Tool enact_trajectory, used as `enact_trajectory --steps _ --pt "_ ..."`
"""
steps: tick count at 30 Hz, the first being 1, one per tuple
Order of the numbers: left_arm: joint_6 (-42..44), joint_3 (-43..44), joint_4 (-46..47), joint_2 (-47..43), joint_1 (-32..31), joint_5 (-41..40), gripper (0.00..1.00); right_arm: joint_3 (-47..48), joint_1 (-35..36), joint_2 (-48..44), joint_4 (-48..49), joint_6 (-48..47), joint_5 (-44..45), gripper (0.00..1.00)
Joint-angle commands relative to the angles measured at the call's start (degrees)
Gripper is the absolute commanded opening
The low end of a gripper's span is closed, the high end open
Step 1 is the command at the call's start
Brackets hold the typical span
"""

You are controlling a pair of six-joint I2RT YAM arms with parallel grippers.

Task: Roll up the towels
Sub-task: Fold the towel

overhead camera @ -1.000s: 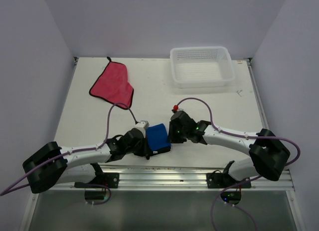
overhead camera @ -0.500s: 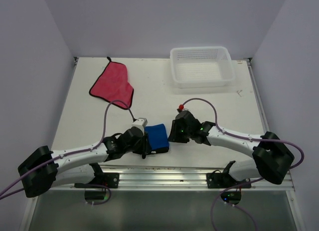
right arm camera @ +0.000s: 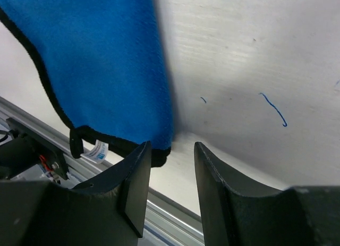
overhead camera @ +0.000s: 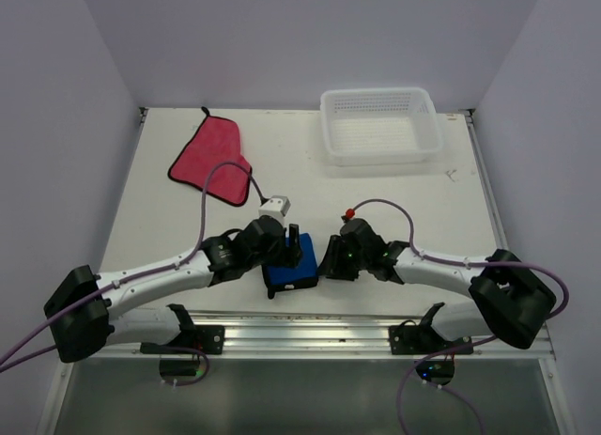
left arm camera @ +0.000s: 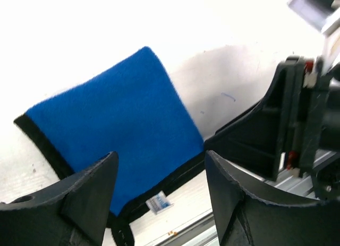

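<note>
The blue towel (overhead camera: 290, 274) lies folded flat near the table's front edge, between my two grippers. My left gripper (overhead camera: 289, 250) hovers over its left part, open, with nothing between the fingers. In the left wrist view the blue towel (left arm camera: 117, 134) lies below the open left gripper (left arm camera: 159, 161), its white label (left arm camera: 159, 202) at the dark hem. My right gripper (overhead camera: 327, 258) stands just right of the towel, open and empty. In the right wrist view the blue towel (right arm camera: 101, 65) ends beside the left fingertip of the right gripper (right arm camera: 171, 147). The pink-red towel (overhead camera: 214, 160) lies spread at the back left.
A white mesh basket (overhead camera: 379, 149) stands at the back right. The metal rail (overhead camera: 310, 330) runs along the table's near edge just in front of the blue towel. The right gripper's dark body (left arm camera: 276, 134) fills the right side of the left wrist view.
Both grippers have opened, and the left one has risen from the blue towel. The left wrist has swung back and over it; the towel still lies near the front edge.
</note>
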Motion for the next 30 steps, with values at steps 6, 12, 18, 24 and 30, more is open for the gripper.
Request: enact_trajectory --steps 6,12,18,24,30 --pt "2.20 12.43 -3.39 10.03 1.08 -2.30 0.71 -5.05 -0.07 -0.95 10.80 5.93 -2.57 0.43" --pt "5.98 19.19 -6.37 15.91 1.26 -3.70 0.72 -6.37 -0.07 -1.30 13.11 7.25 -2.49 0.43" --pt "8.53 24.30 -9.71 22.07 1.52 -3.09 0.71 -6.98 0.02 0.72 15.21 8.04 -3.28 0.43" --pt "9.41 26.23 -10.59 26.55 1.52 -0.98 0.68 -8.30 0.10 1.87 18.38 9.36 -4.34 0.42" --pt "9.94 29.75 -12.79 31.56 1.52 -2.21 0.66 -9.18 0.28 3.36 20.74 9.97 -4.42 0.40"
